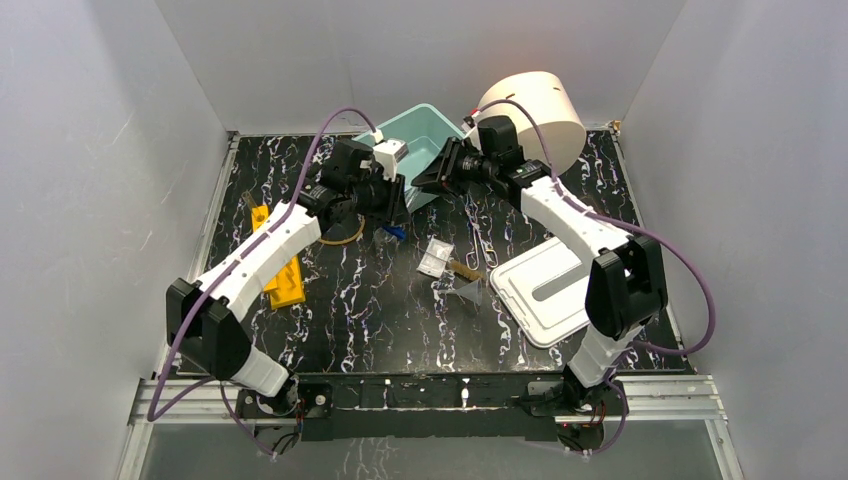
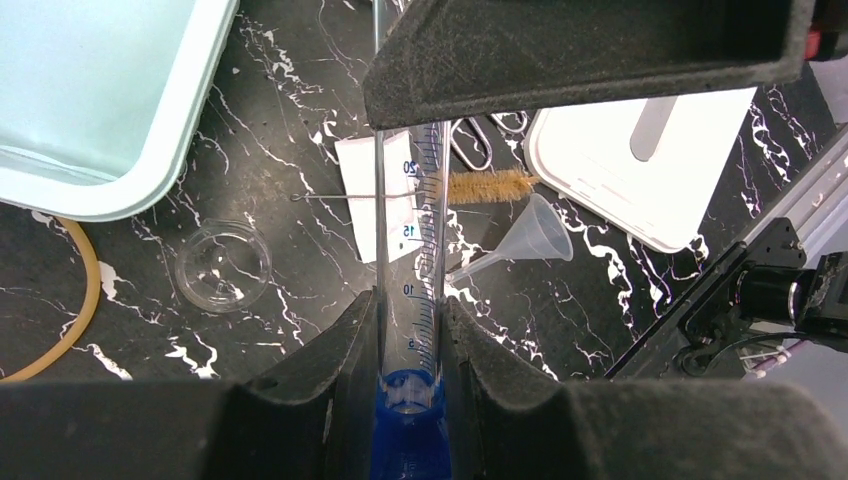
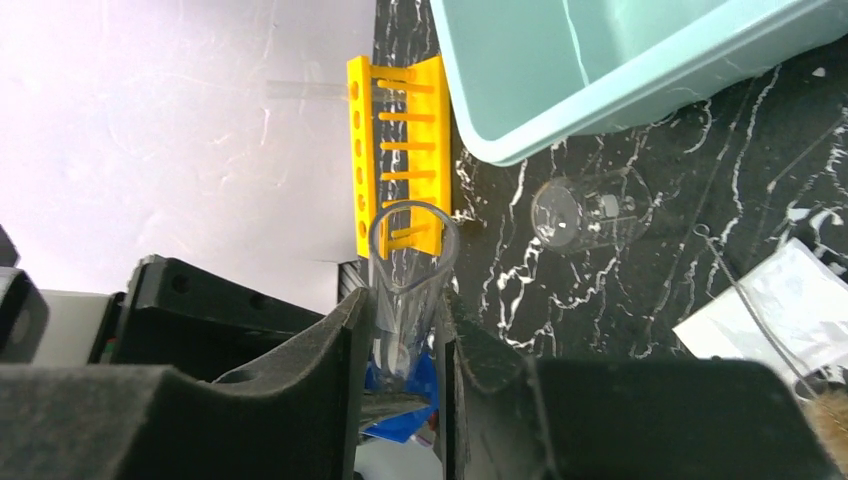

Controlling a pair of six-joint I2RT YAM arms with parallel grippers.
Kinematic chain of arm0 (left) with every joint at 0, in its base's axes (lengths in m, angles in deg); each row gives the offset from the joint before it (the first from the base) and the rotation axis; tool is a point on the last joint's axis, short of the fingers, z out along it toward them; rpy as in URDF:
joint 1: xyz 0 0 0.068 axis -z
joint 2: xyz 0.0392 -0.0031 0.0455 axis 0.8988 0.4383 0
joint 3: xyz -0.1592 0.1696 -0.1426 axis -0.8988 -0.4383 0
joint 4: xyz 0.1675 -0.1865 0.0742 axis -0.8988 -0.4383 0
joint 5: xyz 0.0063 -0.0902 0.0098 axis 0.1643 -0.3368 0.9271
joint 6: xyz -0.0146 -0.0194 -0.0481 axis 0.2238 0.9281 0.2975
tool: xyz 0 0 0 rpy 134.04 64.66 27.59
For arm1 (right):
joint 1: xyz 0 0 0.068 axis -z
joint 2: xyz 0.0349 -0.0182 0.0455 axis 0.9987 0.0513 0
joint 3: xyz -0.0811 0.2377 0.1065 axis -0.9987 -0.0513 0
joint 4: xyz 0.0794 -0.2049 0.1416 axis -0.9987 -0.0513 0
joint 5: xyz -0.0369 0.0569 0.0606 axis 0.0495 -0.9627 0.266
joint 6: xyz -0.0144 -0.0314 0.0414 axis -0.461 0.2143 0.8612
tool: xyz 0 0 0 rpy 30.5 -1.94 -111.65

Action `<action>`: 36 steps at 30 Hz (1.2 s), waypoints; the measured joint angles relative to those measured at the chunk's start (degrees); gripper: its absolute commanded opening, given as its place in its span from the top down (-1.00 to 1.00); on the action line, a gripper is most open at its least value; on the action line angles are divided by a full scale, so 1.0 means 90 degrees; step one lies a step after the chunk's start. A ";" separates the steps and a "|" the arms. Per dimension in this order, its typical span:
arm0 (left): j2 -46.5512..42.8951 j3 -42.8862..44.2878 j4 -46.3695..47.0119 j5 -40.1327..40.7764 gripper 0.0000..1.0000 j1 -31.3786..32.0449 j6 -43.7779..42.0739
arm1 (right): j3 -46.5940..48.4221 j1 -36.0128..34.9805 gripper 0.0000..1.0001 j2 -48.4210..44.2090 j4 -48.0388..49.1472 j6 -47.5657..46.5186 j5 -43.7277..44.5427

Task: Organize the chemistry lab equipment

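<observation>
A blue-capped clear tube (image 2: 410, 250) with printed graduation marks hangs above the table between both grippers. My left gripper (image 2: 410, 330) is shut on it just above its blue end. My right gripper (image 3: 400, 330) is shut on its open upper end (image 3: 412, 255); both meet beside the teal bin (image 1: 420, 135). On the table lie a tiny glass beaker (image 2: 222, 267), a clear funnel (image 2: 535, 235), a wire brush (image 2: 490, 186) across a clear flat packet (image 2: 375, 190), and amber rubber tubing (image 2: 85, 290).
A white lid (image 1: 545, 285) lies at the right front. The big cream cylinder (image 1: 535, 110) lies on its side behind the right arm. A yellow rack (image 1: 280, 265) sits at the left by the wall. Grey walls close in three sides.
</observation>
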 measured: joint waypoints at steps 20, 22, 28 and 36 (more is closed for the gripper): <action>0.0345 0.1326 -0.0002 0.0911 -0.70 -0.1003 0.0661 | 0.1394 0.0389 0.45 0.1122 0.0877 0.0440 0.0500; 0.0214 0.1299 0.0058 0.1253 -0.71 -0.1076 0.0767 | 0.1804 0.0464 0.43 0.1421 0.0884 0.0437 0.0685; -0.0330 0.0879 0.0151 0.2052 -0.71 -0.1122 0.0962 | 0.3130 0.0486 0.41 0.2654 0.0753 0.0469 0.1290; -0.0636 0.0333 -0.0148 0.2594 -0.72 -0.1124 0.1073 | 0.6375 -0.0002 0.40 0.5025 -0.0573 0.0440 0.2336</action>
